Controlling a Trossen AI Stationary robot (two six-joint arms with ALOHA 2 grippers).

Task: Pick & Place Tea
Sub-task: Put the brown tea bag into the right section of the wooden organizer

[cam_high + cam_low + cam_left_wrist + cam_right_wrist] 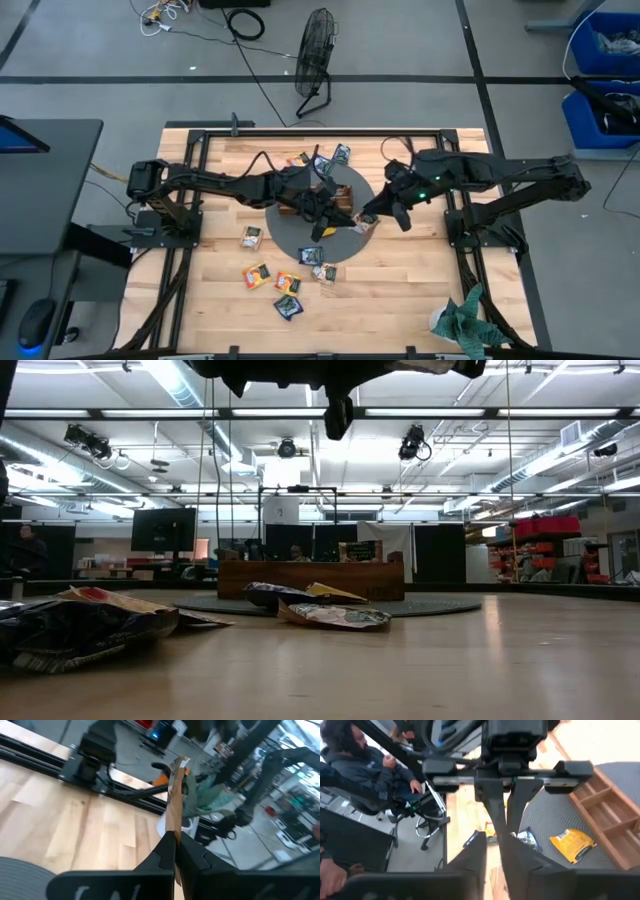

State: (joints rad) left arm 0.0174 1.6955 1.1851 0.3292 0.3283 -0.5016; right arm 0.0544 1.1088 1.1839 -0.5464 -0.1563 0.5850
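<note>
Above the grey round mat (300, 235) my two grippers meet tip to tip. My left gripper (345, 212) (176, 836) is shut on one tea sachet (175, 790), seen edge-on, brown and orange. My right gripper (366, 214) (492, 840) faces it from the table's right, with a narrow gap between its fingers. Other tea sachets lie flat on the table (251, 238) (288, 283) and on the mat (572, 842). The wooden compartment tray (322, 198) (605, 805) stands on the mat under the left arm. My left gripper pinches the sachet's near edge (172, 827) between its two fingers, coming about level from the table's left. The sachet stands on edge, sticks out past the fingertips and is lifted clear of the mat. My right gripper: I cannot tell whether its fingers touch the sachet.
Several sachets lie near the table's front (258, 275) (288, 307) (325, 272) and behind the tray (342, 153). A green cloth thing (465, 320) sits at the near right corner. A person (365, 765) sits beyond the table's front edge. A fan (315, 60) stands on the floor behind.
</note>
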